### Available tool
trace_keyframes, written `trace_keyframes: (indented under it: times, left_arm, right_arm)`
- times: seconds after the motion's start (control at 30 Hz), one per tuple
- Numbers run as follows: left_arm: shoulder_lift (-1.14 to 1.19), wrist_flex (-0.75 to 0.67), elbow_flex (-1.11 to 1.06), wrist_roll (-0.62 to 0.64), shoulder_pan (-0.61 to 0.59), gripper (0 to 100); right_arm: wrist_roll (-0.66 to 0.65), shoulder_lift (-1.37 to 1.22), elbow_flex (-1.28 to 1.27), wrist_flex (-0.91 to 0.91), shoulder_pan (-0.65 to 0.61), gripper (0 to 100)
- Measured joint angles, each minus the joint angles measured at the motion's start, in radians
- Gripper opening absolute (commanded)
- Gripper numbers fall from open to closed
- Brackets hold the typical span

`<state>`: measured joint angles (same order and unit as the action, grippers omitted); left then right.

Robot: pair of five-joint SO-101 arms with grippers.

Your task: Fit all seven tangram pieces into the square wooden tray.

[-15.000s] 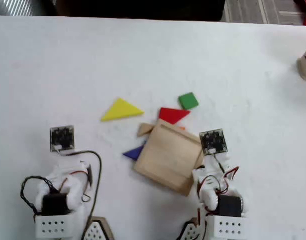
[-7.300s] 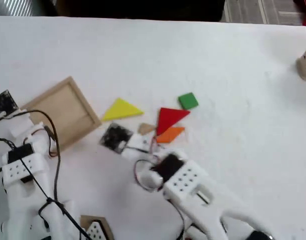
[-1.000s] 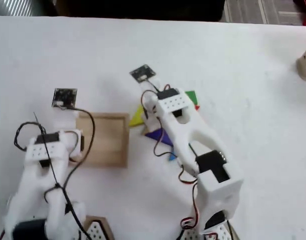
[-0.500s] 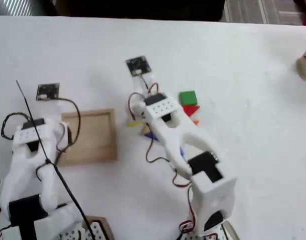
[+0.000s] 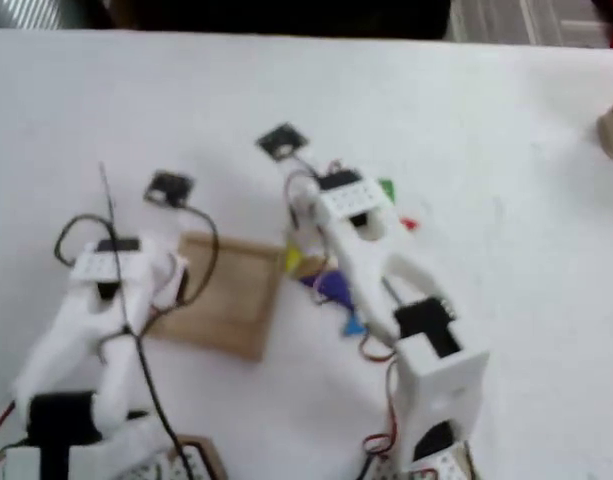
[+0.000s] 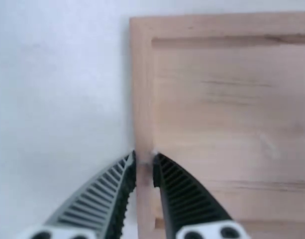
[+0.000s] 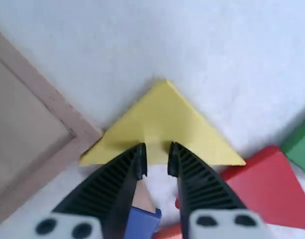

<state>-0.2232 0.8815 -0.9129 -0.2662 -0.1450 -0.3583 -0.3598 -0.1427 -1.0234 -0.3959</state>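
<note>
Since half a second ago the square wooden tray (image 5: pixel 236 292) has been carried rightward and turned, so that it now lies skewed on the white table (image 5: pixel 486 120), one corner brought close to the cluster of pieces. The left arm (image 5: pixel 91 310) has been shifted right with it. The right arm (image 5: pixel 371 250) has been kept over the cluster, and the green piece (image 5: pixel 388 188) is covered more than before. Fifteen seconds ago the tray was lying over several pieces.

In the high view only a yellow sliver is left showing beside the right arm, along with a purple piece (image 5: pixel 333 286) and a blue piece (image 5: pixel 354 325) nearer the arm's base. In the right wrist view the yellow triangle (image 7: pixel 164 124) is seen whole and flat on the table, with the tray's corner just beside one of its tips (touching, or very nearly) and a red piece (image 7: pixel 264 184) at its other end. There the right gripper (image 7: pixel 156 158) is seen with jaws narrowly parted, their tips set at the triangle's long edge.

In the high view the grip on the tray is hidden under the left arm. In the left wrist view the left gripper (image 6: pixel 144 165) is seen with jaws pressed against the tray's rim from both sides, one outside and one inside. The tray's floor is bare.
</note>
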Motion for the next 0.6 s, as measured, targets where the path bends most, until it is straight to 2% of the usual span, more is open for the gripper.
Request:
trace_keyframes:
  times: [0.2, 0.4, 0.6]
  left_arm:
    - [0.0, -0.021, 0.0, 0.018, 0.074, 2]
    - [0.0, -0.064, -0.002, 0.184, 0.141, 2]
    - [0.0, -0.1, -0.002, 0.284, 0.167, 2]
  right_arm:
    - [-0.043, 0.025, -0.017, -0.097, 0.1, 5.0]
    - [-0.046, 0.195, -0.112, -0.158, 0.138, 5.0]
    - [-0.026, 0.399, -0.319, -0.115, 0.181, 5.0]
